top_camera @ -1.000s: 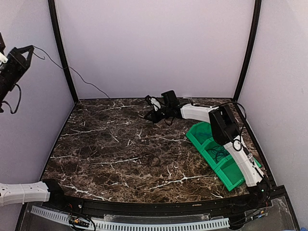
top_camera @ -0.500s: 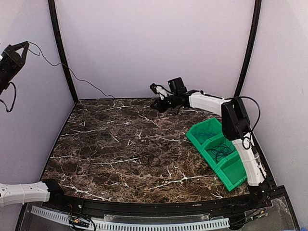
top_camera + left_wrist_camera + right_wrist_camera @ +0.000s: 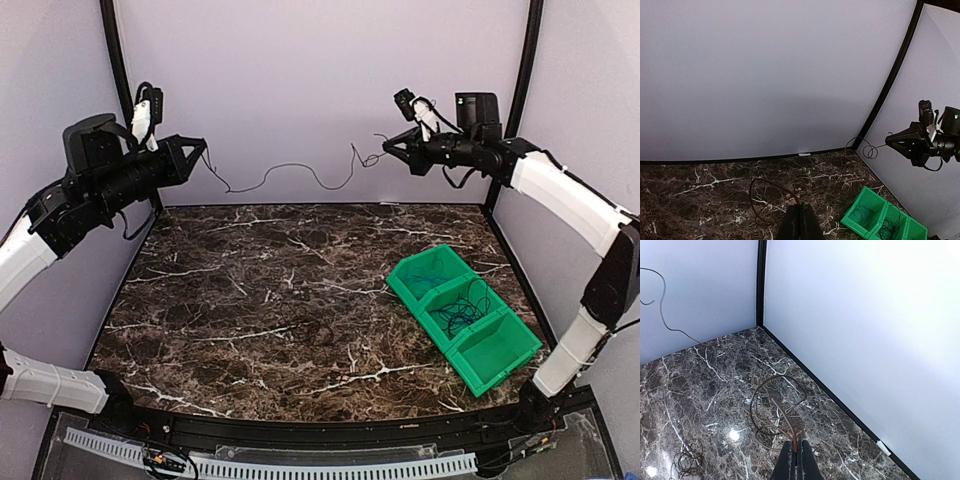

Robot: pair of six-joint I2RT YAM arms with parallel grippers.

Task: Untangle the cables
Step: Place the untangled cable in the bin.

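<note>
A thin black cable (image 3: 290, 167) hangs in a slack span high over the back of the table, stretched between my two grippers. My left gripper (image 3: 200, 148) is shut on its left end and my right gripper (image 3: 388, 150) on its right end, where small curls dangle. In the left wrist view the fingers (image 3: 800, 207) pinch the cable (image 3: 774, 183), which loops away leftward. The right wrist view shows the gripper (image 3: 795, 444) shut on the cable (image 3: 752, 407), with loose loops just ahead of it. A blue cable (image 3: 428, 282) and a black cable (image 3: 465, 310) lie in the green bins.
A row of three green bins (image 3: 497, 350) stands on the right side of the marble table, also seen in the left wrist view (image 3: 852, 212). A small dark tangle (image 3: 687, 462) lies on the tabletop. Walls enclose the back and both sides.
The right gripper rose from the table's back and swung right. The left gripper came in from the far left edge. The cable between them now hangs higher and shorter.
</note>
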